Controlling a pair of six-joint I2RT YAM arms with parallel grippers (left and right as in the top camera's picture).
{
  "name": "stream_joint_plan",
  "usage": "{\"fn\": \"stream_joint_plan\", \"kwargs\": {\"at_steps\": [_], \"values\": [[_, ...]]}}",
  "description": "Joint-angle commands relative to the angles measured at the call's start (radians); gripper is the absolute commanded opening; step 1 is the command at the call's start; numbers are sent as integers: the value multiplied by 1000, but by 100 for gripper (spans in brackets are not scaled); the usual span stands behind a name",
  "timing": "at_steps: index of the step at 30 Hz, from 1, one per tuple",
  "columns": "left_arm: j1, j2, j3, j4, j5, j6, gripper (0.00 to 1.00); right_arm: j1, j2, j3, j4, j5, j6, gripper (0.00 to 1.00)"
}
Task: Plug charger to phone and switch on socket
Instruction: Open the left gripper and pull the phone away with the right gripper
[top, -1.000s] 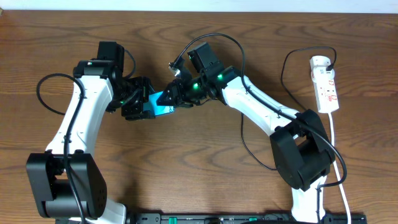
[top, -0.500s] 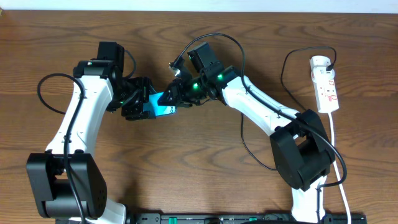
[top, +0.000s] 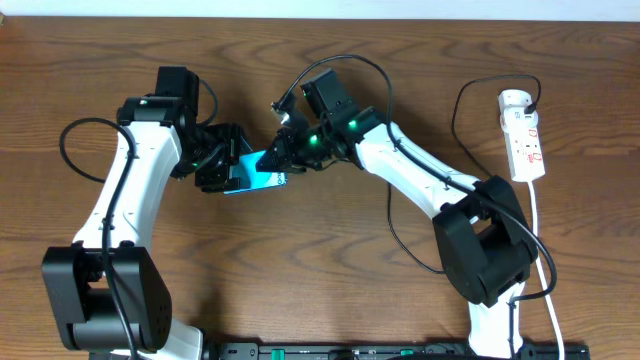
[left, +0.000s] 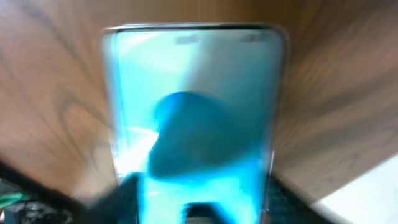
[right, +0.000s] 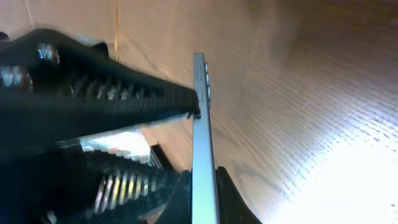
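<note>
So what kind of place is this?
Probably a robot lab or test bench: two white-and-black robot arms at a brown wooden table, a teal-screened smartphone between them, and a white power strip.

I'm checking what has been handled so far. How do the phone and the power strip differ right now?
The phone glows teal; the power strip is white with red switch marks. The phone is gripped at its edge by the right claw near the centre, with the left claw still open around it; the power strip lies flat far to the right, untouched. The phone looks shorter than the long power strip. Both are slim and roughly rectangular.
</note>
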Motion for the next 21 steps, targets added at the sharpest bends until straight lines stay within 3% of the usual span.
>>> {"fn": "stream_joint_plan", "kwargs": {"at_steps": [1,16,21], "values": [[0,-6,3,-6,16,7,7,15,-9,12,10,-11,-11,1],[8,-6,3,11,5,39,8,11,-9,12,-10,-10,-24,1],[37,-6,4,56,14,176,48,-16,-9,12,-42,-7,-45,1]]}}
